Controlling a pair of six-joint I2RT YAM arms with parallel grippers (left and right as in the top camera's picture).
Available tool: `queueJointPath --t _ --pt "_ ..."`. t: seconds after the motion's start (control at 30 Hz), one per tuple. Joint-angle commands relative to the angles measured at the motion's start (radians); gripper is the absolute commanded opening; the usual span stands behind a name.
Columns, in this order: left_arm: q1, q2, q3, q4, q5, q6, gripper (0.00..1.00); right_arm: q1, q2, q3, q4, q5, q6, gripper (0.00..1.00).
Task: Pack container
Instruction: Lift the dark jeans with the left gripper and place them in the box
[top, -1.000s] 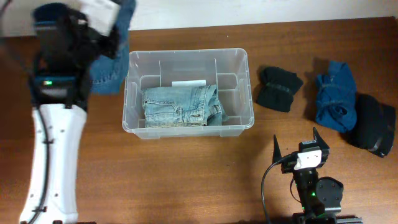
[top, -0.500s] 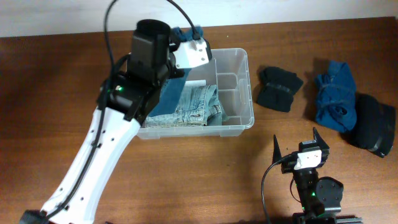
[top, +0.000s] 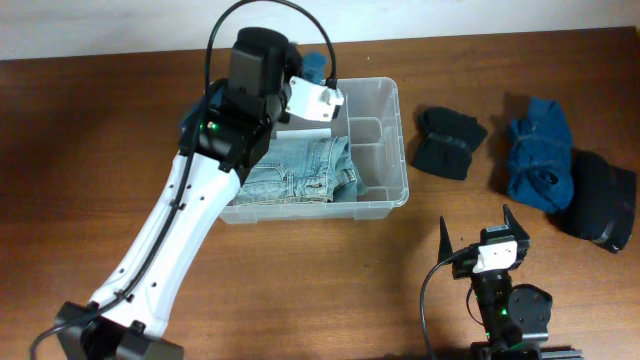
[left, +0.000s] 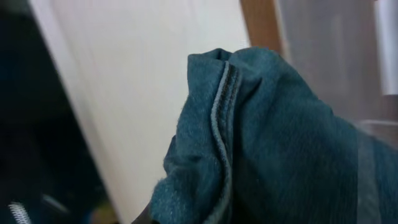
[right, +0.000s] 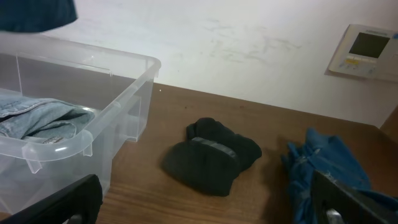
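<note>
With the left gripper (top: 310, 85) clamping dark blue jeans (left: 280, 143) over the container (top: 404, 180) at its far rim, placing is under way; next, lower and release, while the right gripper (top: 476, 232) idles open.

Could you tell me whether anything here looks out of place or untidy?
Only slightly: the blue garment right of the container lies crumpled on the table, unlike the jeans folded flat inside. The left gripper holds dark denim over the container, as expected.
</note>
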Motion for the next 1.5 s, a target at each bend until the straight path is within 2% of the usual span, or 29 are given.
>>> queueJointPath --t 0.0,0.13,0.37,0.7,0.73,0.77,0.8,0.83,0.9,0.93,1.0,1.07,1.1,1.23,1.27,1.43,1.47 --pt "0.001 0.029 0.050 0.062 0.007 0.228 0.00 0.003 -0.006 -0.005 -0.006 0.009 0.003 0.98" --pt "0.000 0.076 0.049 0.060 0.008 0.281 0.00 0.003 -0.006 -0.005 -0.006 0.009 0.003 0.98" --pt "-0.010 0.134 0.048 -0.149 0.049 0.273 0.00 0.003 -0.006 -0.005 -0.006 0.009 0.003 0.98" --pt "-0.133 0.134 0.048 -0.517 0.065 -0.088 0.02 0.003 -0.006 -0.005 -0.006 0.009 0.003 0.99" --pt "-0.140 0.134 0.048 -0.557 0.080 -0.135 0.09 0.003 -0.006 -0.005 -0.006 0.009 0.003 0.98" --pt "-0.144 0.134 0.048 -0.589 0.097 -0.180 0.21 0.003 -0.006 -0.005 -0.006 0.009 0.003 0.98" --pt "-0.147 0.134 0.048 -0.608 0.115 -0.208 0.37 0.003 -0.006 -0.005 -0.006 0.009 0.003 0.98" --pt "-0.149 0.134 0.048 -0.623 0.134 -0.234 0.65 0.003 -0.006 -0.005 -0.006 0.009 0.003 0.98" --pt "-0.152 0.134 0.048 -0.631 0.178 -0.296 0.83 0.003 -0.006 -0.005 -0.006 0.009 0.003 0.98" --pt "-0.152 0.134 0.048 -0.630 0.185 -0.322 0.99 0.003 -0.006 -0.005 -0.006 0.009 0.003 0.98" --pt "-0.152 0.134 0.049 -0.620 0.183 -0.404 1.00 0.003 -0.006 -0.005 -0.006 0.009 0.003 0.98" --pt "-0.152 0.133 0.055 -0.594 0.182 -0.509 0.99 0.003 -0.006 -0.005 -0.006 0.009 0.003 0.98" --pt "-0.150 0.133 0.062 -0.569 0.183 -0.604 0.99 0.003 -0.006 -0.005 -0.006 0.009 0.003 0.98" --pt "-0.121 0.133 0.103 -0.468 0.176 -1.195 0.99 0.003 -0.006 -0.005 -0.006 0.009 0.003 0.98" --pt "-0.105 0.133 0.104 -0.463 0.177 -1.373 0.99 0.003 -0.006 -0.005 -0.006 0.009 0.003 0.98" --pt "-0.023 0.137 0.079 -0.579 0.166 -1.669 0.99 0.003 -0.006 -0.005 -0.006 0.009 0.003 0.98" --pt "-0.007 0.137 0.075 -0.596 0.166 -1.696 0.99 0.003 -0.006 -0.005 -0.006 0.009 0.003 0.98"
